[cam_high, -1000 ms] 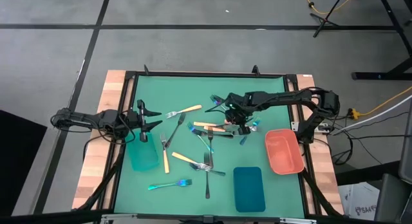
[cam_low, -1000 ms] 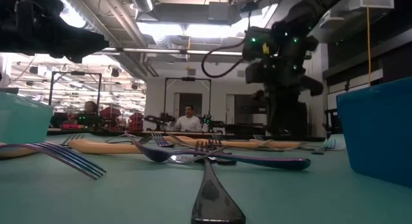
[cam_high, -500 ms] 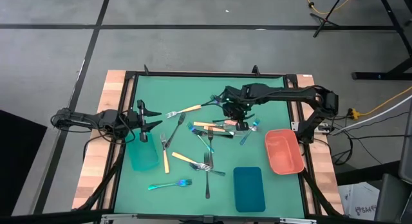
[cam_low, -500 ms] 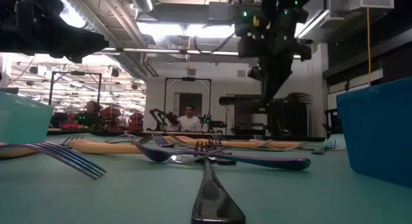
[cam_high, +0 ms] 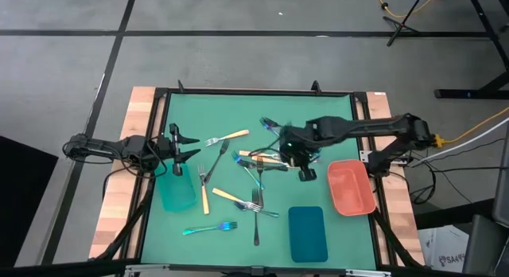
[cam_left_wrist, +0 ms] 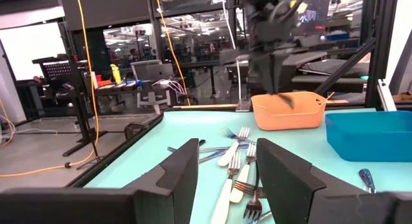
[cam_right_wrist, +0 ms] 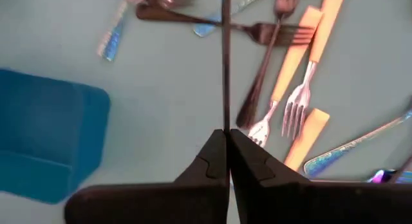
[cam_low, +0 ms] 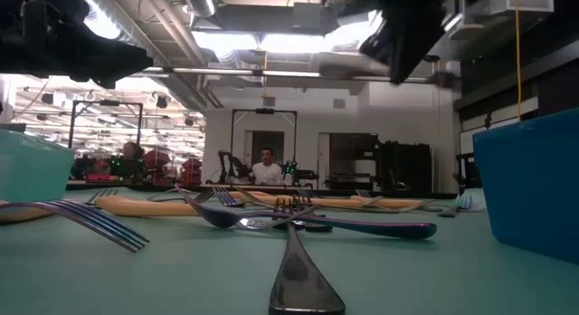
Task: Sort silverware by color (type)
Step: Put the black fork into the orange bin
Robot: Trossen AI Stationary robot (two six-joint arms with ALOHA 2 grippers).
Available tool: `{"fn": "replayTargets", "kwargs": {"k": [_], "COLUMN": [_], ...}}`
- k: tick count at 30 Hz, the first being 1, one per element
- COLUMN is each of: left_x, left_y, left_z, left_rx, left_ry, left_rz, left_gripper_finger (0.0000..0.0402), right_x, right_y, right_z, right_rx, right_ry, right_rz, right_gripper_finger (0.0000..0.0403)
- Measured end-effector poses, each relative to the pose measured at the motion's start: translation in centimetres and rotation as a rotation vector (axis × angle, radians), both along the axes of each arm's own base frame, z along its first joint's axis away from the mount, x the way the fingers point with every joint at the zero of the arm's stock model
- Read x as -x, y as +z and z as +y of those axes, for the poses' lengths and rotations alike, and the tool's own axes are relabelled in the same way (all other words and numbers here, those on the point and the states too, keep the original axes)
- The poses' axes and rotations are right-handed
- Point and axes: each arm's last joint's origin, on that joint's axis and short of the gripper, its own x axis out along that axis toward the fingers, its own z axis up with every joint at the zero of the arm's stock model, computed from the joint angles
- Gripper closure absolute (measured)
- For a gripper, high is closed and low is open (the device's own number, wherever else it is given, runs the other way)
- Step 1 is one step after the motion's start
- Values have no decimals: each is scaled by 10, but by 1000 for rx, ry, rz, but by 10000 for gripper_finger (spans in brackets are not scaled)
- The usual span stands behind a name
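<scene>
The silverware lies scattered on the green mat: orange-handled forks (cam_high: 225, 138) (cam_right_wrist: 301, 50), an iridescent blue one (cam_high: 211, 228) and dark ones (cam_high: 256, 217). My right gripper (cam_high: 305, 170) is raised over the pile at the table's middle right, pointing steeply down, shut on a slim dark utensil (cam_right_wrist: 226, 63). In the low view only its dark tip (cam_low: 398, 72) shows, at the top. My left gripper (cam_left_wrist: 225, 179) waits open and level at the table's left, over the teal tray (cam_high: 176, 193). My right gripper pinches one end of the slim dark utensil (cam_right_wrist: 226, 124) between its two fingertips. The fingers come from above, slanting steeply down, and the utensil runs on straight beyond them, along their line. In the low view nothing under the gripper reaches the mat.
A salmon tray (cam_high: 351, 187) stands at the right edge and a blue tray (cam_high: 307, 233) near the front. Utensils lie crossed in a pile (cam_high: 262, 159) under the right arm. A person (cam_low: 265, 167) sits in the room beyond the table.
My right gripper has risen from the pile, staying shut, and has drifted toward the table's near right. The slim dark utensil has come up with it. In the low view the gripper has climbed almost out of the top of the picture.
</scene>
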Motion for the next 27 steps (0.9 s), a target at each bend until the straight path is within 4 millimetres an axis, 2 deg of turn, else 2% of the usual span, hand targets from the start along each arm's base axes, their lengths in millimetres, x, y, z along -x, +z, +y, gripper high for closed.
{"fn": "replayTargets", "kwargs": {"k": [5,11,14,19,27], "left_x": [0,0,0,0,0], "left_y": [0,0,0,0,0], "left_z": [0,0,0,0,0], "left_rx": [0,0,0,0,0], "left_ry": [-1,0,0,0,0], "left_rz": [0,0,1,0,0], "left_gripper_finger": [250,250,250,250,250], "right_x": [27,67,88,119,154], "right_y": [28,47,45,32,9], "right_z": [20,42,49,54,62], "right_rx": [17,67,72,72,-2], "right_ry": [-104,-268,-354,-528,-688], "right_rz": [-50,-97,-128,-168,-179], "right_gripper_finger": [403,403,403,403,403]}}
